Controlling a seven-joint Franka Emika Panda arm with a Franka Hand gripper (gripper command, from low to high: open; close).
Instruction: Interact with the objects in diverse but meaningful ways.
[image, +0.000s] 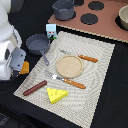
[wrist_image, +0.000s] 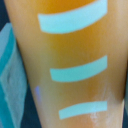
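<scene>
My gripper (image: 18, 61) hangs at the exterior view's left, closed on the orange-brown bread loaf (image: 24, 68) at the mat's left edge. Seen from the wrist, the loaf (wrist_image: 70, 65) fills nearly the whole picture, orange with pale stripes, and the fingers show at the left and right edges. Behind the gripper stands the small grey saucepan (image: 37, 44), with the white milk carton (image: 51, 31) beyond it. At the front of the mat lie the reddish-brown sausage (image: 35, 88) and the yellow cheese wedge (image: 57, 94).
A round wooden plate (image: 69, 65) sits mid-mat on the beige placemat (image: 95, 95), between an orange-handled knife (image: 84, 58) and fork (image: 70, 81). At the back are a toy stove board (image: 100, 27), a larger grey pot (image: 63, 9) and a bowl (image: 123, 17).
</scene>
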